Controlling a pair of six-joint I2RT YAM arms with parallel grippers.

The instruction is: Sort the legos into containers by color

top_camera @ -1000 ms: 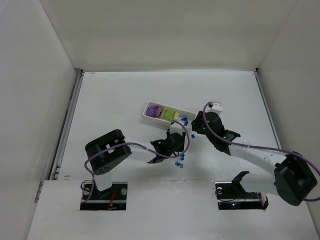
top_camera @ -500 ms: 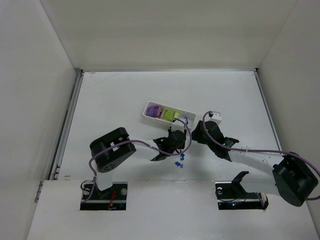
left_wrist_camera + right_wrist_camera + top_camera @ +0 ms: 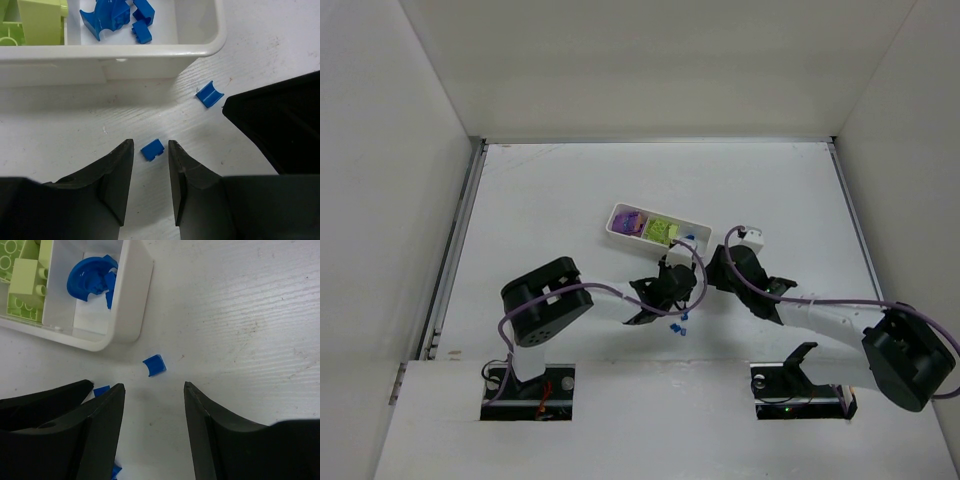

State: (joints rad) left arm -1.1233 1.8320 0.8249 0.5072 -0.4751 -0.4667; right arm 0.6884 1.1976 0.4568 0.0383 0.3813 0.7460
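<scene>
The white divided tray [image 3: 617, 229] lies mid-table, with purple bricks [image 3: 630, 220] at its left, yellow-green bricks [image 3: 660, 230] in the middle and blue pieces [image 3: 117, 17] in its right end compartment. My left gripper [image 3: 150, 145] is open just in front of the tray, its fingertips on either side of a tiny blue piece [image 3: 152, 149] on the table, not touching it. My right gripper [image 3: 154, 386] is open and empty, close beside the left one. A curved blue piece [image 3: 154, 365] lies on the table just ahead of its jaws, also in the left wrist view [image 3: 209, 94].
More tiny blue pieces [image 3: 678, 326] lie on the table near the grippers, toward the arm bases; one shows at the right wrist view's lower edge [image 3: 115, 471]. The two grippers nearly touch. White walls enclose the table on three sides.
My left gripper has stayed almost still near the tray's right end. My right gripper has come down and back from beside the tray toward the loose blue pieces.
</scene>
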